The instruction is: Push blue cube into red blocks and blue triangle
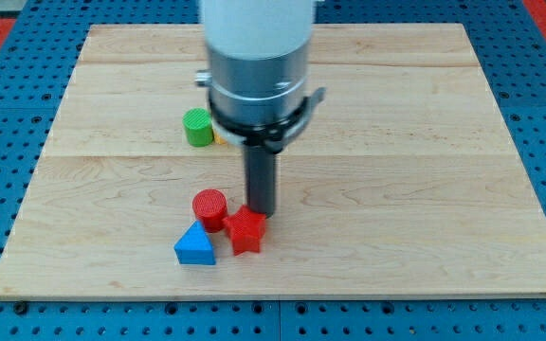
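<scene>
A red cylinder (209, 206), a red star-shaped block (245, 230) and a blue triangle (195, 246) lie close together near the view's bottom, left of centre. My tip (262, 212) stands just above and right of the red star block, touching or almost touching it. No blue cube shows in this view; it may be hidden behind the arm.
A green cylinder (197, 127) lies higher up on the wooden board (425, 189), with a sliver of a yellow block (219, 136) beside it, mostly hidden by the arm's body (257, 66). Blue pegboard surrounds the board.
</scene>
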Motion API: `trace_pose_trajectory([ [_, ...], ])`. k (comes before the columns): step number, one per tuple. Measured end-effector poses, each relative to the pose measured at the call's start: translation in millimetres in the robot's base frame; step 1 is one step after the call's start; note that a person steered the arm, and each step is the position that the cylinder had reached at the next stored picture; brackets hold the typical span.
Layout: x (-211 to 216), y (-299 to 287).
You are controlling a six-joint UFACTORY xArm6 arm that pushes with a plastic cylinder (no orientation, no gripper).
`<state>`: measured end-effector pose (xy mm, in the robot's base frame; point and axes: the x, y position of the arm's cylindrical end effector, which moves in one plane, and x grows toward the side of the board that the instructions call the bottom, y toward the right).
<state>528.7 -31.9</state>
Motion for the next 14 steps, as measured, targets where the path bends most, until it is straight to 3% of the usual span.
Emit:
trace_pose_trajectory([
  [1, -10.5, 28.8],
  [2, -67.8, 99.4],
  [4, -183.8, 133.8],
  [7, -270.3, 45.9],
  [9, -277.4, -32.1],
  [10, -281.2, 22.7],
  [11, -299.8, 15.4],
  [14, -306.5, -121.1],
])
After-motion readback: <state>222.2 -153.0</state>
